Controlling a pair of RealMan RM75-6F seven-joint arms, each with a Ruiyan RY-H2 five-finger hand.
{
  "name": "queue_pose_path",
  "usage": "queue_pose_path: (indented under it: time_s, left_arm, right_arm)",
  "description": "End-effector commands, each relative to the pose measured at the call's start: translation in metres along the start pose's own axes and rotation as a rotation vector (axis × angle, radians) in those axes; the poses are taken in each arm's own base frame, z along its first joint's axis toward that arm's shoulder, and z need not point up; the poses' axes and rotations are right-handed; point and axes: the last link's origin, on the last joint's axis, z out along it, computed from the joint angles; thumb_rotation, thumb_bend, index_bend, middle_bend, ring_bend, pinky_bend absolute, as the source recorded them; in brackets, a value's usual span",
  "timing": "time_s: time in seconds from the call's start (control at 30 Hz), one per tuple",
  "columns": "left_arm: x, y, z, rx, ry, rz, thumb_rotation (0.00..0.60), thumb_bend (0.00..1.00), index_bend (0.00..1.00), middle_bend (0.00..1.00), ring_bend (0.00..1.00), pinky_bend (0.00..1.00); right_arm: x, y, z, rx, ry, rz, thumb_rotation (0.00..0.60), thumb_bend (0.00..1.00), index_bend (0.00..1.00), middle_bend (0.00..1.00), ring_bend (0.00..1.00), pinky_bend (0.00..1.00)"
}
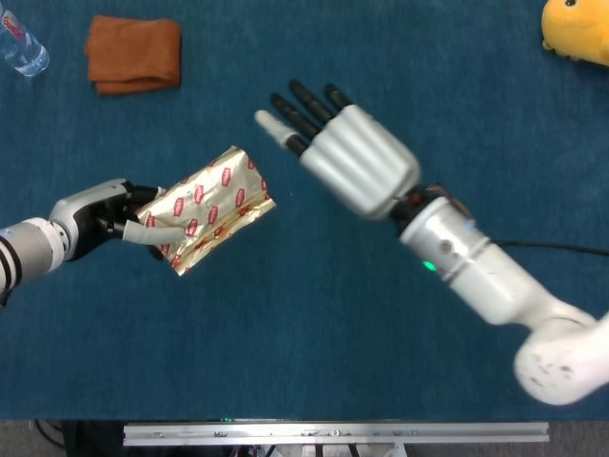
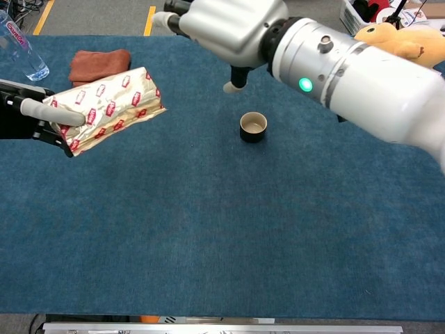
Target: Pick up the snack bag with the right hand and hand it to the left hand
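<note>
The snack bag [image 1: 211, 206] [image 2: 110, 105] is gold foil with red labels. My left hand [image 1: 114, 224] [image 2: 33, 117] grips its left end and holds it above the blue table, its free end pointing right. My right hand [image 1: 344, 149] [image 2: 229, 24] hovers to the right of the bag, clear of it, with its fingers spread and nothing in them.
A small brown cup [image 2: 253, 127] stands mid-table, hidden by my right arm in the head view. A folded orange cloth [image 1: 133, 53] [image 2: 99, 65] and a water bottle [image 1: 19, 47] [image 2: 21, 47] lie at the far left. A yellow plush toy [image 1: 576, 29] [image 2: 396, 43] sits at the far right.
</note>
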Motion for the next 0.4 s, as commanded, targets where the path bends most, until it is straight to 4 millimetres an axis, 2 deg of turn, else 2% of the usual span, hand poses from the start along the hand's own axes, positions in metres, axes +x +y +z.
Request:
queue_pose_path:
  time_s: [0.03, 0.4]
  left_arm:
    - [0.002, 0.000, 0.000, -0.003, 0.002, -0.005, 0.600, 0.25, 0.53, 0.58, 0.53, 0.50]
    - [0.006, 0.001, 0.002, -0.009, 0.005, -0.021, 0.600, 0.25, 0.53, 0.58, 0.53, 0.50]
  right_arm:
    - [-0.005, 0.009, -0.012, -0.008, -0.007, 0.009, 0.600, 0.10, 0.00, 0.08, 0.06, 0.25]
    - [-0.013, 0.024, -0.028, -0.021, -0.001, 0.045, 0.600, 0.09, 0.00, 0.08, 0.06, 0.25]
